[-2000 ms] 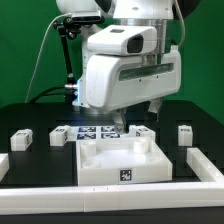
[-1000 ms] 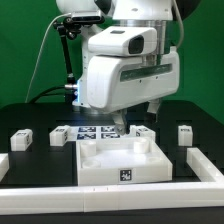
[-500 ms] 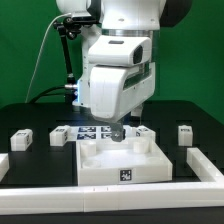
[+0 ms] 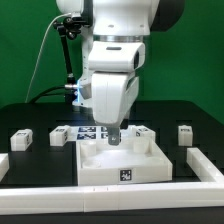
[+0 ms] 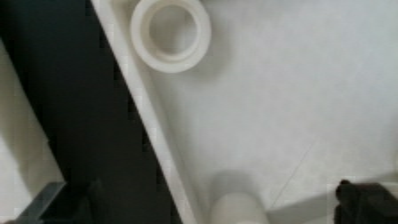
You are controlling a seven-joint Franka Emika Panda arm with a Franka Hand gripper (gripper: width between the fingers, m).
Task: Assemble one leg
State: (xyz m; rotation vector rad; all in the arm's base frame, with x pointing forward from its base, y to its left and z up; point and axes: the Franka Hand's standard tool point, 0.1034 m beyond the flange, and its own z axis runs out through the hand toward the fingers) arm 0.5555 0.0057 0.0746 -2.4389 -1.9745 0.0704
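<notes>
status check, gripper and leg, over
Gripper open, low over big white square piece. Leg, exterior view's right, loose on table, untouched. Nothing seen in the way.

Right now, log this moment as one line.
tool: open, low over white tabletop | leg at exterior view's left: loose, ungrasped

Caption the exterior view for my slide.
Panda gripper low over the white square piece, small legs lying either side.

the arm (image 4: 120,35) stood upright over the scene, its wrist pointing straight down and its white housing facing the exterior view. the gripper (image 4: 115,139) hung low at its end, its two dark fingers (image 5: 48,203) spread wide apart.
</notes>
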